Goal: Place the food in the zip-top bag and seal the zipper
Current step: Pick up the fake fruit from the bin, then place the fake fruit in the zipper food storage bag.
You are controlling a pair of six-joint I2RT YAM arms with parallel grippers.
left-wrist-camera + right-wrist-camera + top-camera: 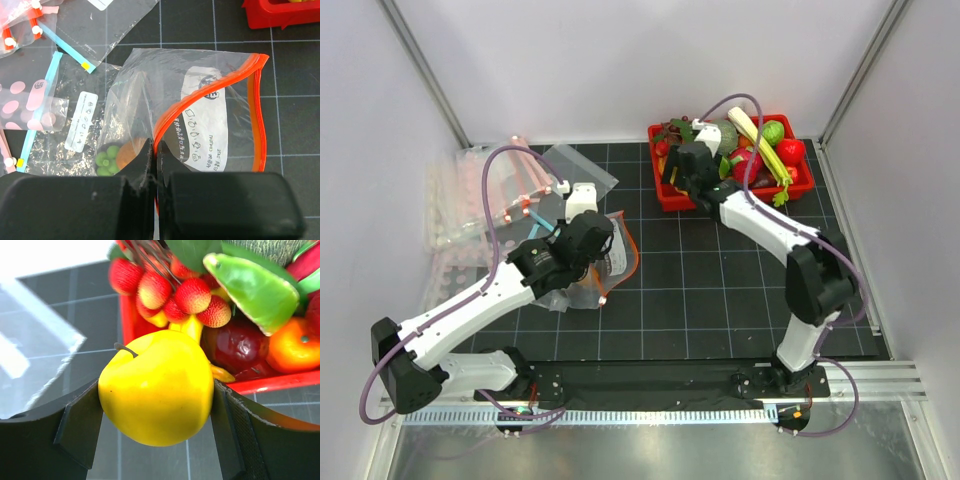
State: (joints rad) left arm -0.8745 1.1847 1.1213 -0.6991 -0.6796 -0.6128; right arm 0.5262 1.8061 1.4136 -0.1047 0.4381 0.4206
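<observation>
My right gripper (157,405) is shut on a yellow round fruit (156,387) with a dark stem, held just above the near left edge of the red basket (672,196). My left gripper (156,150) is shut on the red-orange zipper strip (257,110) of the clear zip-top bag (200,115), which is held up off the mat with its mouth gaping open. A dark-orange piece (131,152) and green peas (107,160) show through the bag beside my left fingers. In the top view the left gripper (588,243) sits over the bag (615,255) and the right gripper (688,172) over the basket's left end.
The red basket holds several toy foods: lychee bunch (170,290), green pepper (255,287), orange fruit (292,347), celery stalk (760,145). Other clear bags with pink and blue strips (30,100) lie left of the zip-top bag. White walls enclose the mat.
</observation>
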